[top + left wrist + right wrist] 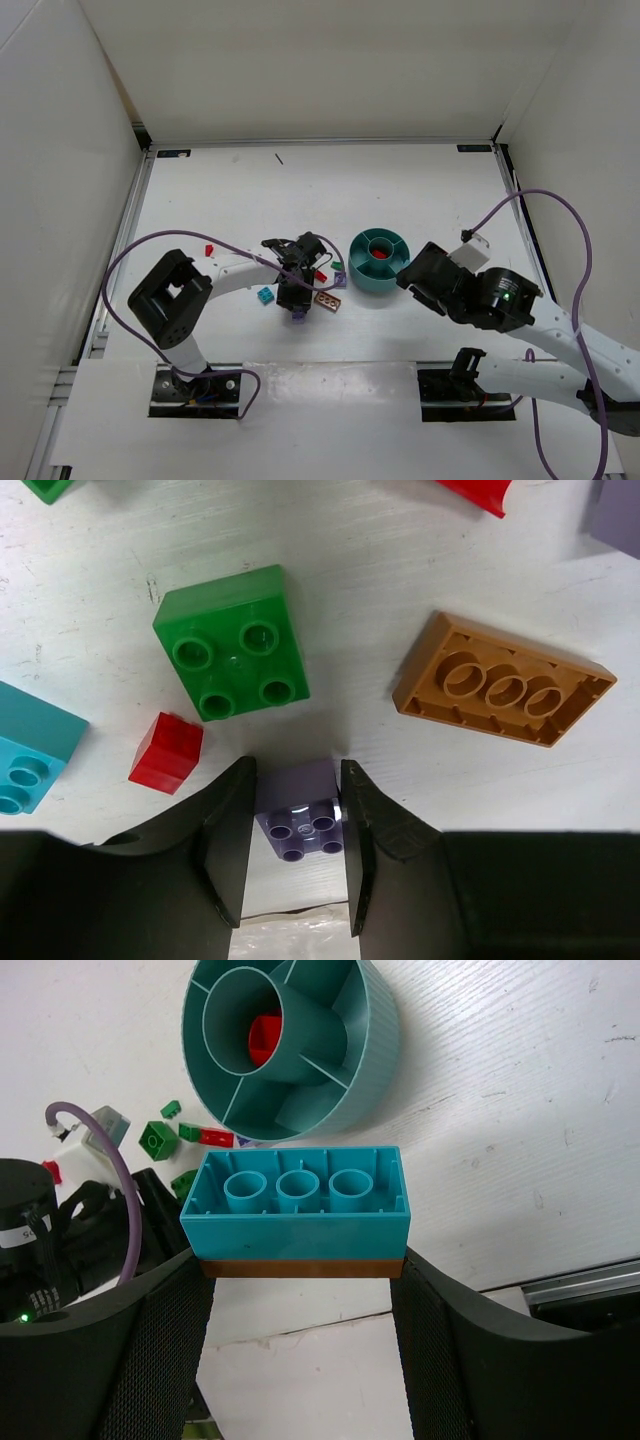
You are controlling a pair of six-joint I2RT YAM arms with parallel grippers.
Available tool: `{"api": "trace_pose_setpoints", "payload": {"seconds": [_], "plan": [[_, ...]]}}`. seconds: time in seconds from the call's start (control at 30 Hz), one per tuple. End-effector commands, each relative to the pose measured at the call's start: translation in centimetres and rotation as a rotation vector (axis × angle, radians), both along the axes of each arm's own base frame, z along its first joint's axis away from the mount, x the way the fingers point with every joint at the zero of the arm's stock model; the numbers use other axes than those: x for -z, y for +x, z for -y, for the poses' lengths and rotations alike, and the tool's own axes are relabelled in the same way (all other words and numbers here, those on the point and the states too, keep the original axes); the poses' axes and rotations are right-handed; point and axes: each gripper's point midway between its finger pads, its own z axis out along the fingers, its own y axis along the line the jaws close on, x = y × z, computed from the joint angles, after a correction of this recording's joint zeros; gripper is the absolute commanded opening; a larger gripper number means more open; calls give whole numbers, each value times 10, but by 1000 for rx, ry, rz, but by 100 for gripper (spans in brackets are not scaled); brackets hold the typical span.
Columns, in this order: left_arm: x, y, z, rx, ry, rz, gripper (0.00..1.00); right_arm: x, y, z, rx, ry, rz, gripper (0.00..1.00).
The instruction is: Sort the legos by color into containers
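Two claws clamped: L claw (296, 785) on small purple lego (301, 827), R claw (300, 1265) on teal-over-brown brick (295, 1195).

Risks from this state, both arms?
Right jaws hold a teal brick stuck to a brown brick: dropped together, one colour likely lands in the wrong compartment of the bowl. Left jaws pinch the purple brick only at their tips; it may slip or twist out.
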Motion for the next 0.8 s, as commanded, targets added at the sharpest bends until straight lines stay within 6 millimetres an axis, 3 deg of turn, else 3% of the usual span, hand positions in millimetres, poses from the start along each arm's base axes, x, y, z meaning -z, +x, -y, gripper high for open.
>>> {"api": "trace_pose_setpoints", "payload": {"seconds": [0.0, 0.1, 0.23, 0.3, 0.37, 0.47, 0.53, 0.57, 0.6, 0.63, 0.67, 0.77], "plan": [[-18, 5, 8, 2, -39, 45, 29, -4, 4, 9, 41, 0, 31, 31], [-37, 14, 12, 18, -59, 95, 28, -3, 3, 11, 44, -4, 31, 31], [-86, 34, 31, 66, -160, 217, 27, -1, 5, 18, 54, -19, 37, 31], [-128, 52, 47, 108, -243, 329, 28, -1, 7, 24, 57, -37, 48, 31], [-144, 59, 54, 163, -258, 379, 29, -2, 11, 28, 66, -49, 56, 31], [-182, 85, 77, 198, -305, 468, 31, -8, 20, 31, 38, -84, 88, 31], [-178, 93, 84, 209, -280, 459, 31, -13, 27, 36, 52, -84, 94, 31], [-193, 104, 96, 208, -302, 486, 31, -16, 30, 35, 29, -95, 107, 31], [-182, 105, 98, 214, -275, 451, 31, -15, 34, 40, 49, -88, 92, 31], [-196, 110, 106, 214, -304, 470, 31, -18, 35, 35, -3, -83, 93, 31], [-184, 113, 110, 217, -290, 447, 31, -19, 32, 30, -34, -55, 72, 31], [-189, 122, 126, 226, -329, 453, 34, -20, 35, 27, -80, -9, 46, 31]]}}
